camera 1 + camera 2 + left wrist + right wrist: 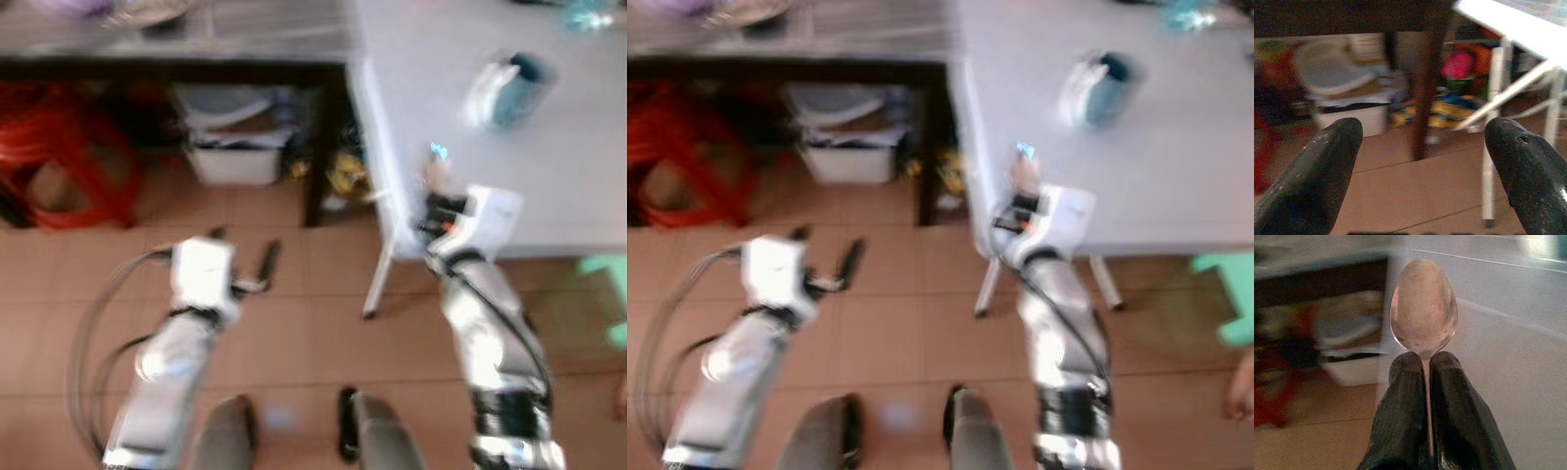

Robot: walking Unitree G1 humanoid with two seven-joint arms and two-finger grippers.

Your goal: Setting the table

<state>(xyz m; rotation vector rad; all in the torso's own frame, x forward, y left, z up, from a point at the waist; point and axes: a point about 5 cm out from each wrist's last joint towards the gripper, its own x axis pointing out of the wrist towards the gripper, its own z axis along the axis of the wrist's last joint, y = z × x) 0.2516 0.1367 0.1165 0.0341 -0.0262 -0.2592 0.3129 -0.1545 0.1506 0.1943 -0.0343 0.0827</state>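
The right gripper (1426, 382) has its two black fingers pinched tight on the thin handle of a silver metal spoon (1423, 308), bowl pointing ahead, at the near left edge of a white tabletop (549, 186). Farther right on it lies a blurred white and teal object (507, 90). The left gripper (1422, 161) hangs over the brown tiled floor (294, 323), fingers spread wide and holding nothing. To place the spoon well, it likely should reach further over the tabletop, lower it flat, then let go.
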